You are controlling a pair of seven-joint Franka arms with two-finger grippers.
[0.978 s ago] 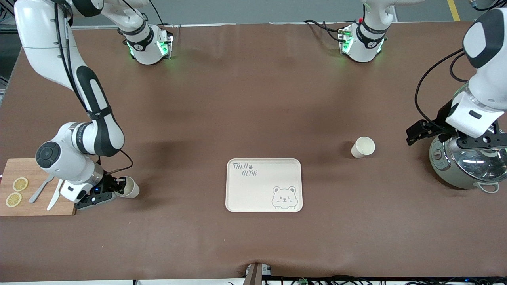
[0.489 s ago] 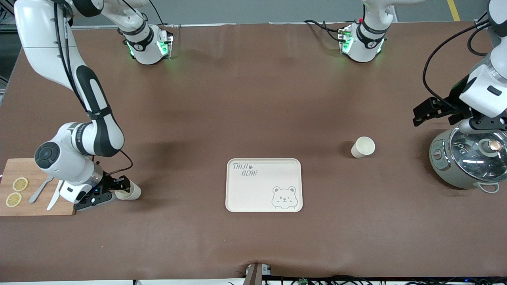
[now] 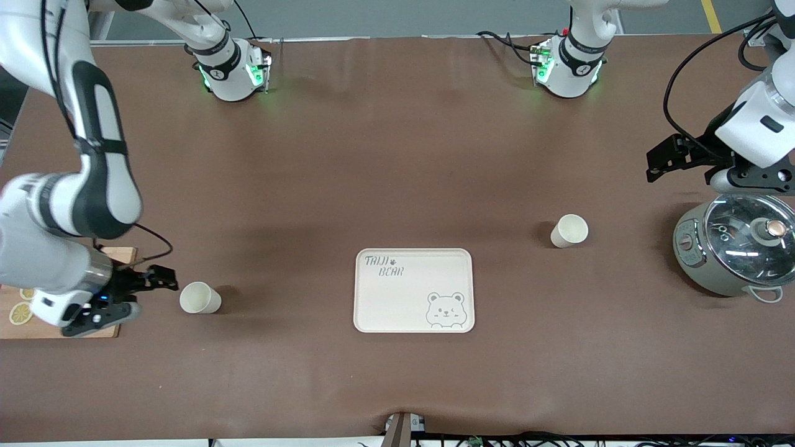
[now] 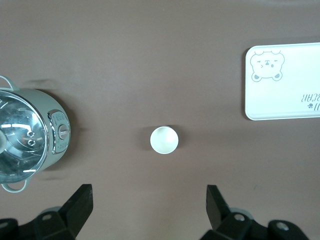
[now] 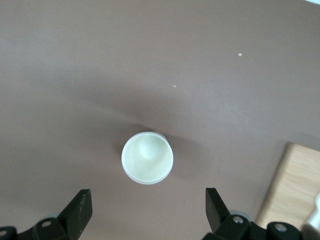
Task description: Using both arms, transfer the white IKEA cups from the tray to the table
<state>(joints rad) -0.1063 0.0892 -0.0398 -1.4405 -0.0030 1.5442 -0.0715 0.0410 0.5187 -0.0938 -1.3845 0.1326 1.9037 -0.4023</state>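
One white cup [image 3: 199, 298] stands upright on the table toward the right arm's end, free of the gripper. My right gripper [image 3: 144, 294] is open and empty in the air between that cup and the cutting board. In the right wrist view the cup [image 5: 148, 158] lies just ahead of the open gripper [image 5: 148, 212]. The second white cup [image 3: 569, 230] stands upright toward the left arm's end. My left gripper [image 3: 714, 172] is open and empty, up over the table beside the pot. The left wrist view shows that cup [image 4: 164, 139] ahead of the open gripper [image 4: 148, 210].
A bear-printed tray [image 3: 397, 304] lies between the two cups, nearer the front camera. A grey-green pot [image 3: 739, 251] with a glass lid stands at the left arm's end. A wooden cutting board [image 3: 37, 330] with two lemon slices [image 3: 20, 312] lies at the right arm's end.
My right gripper has let go of the cup and drawn back and up toward the cutting board. My left gripper has risen a little further above the pot lid.
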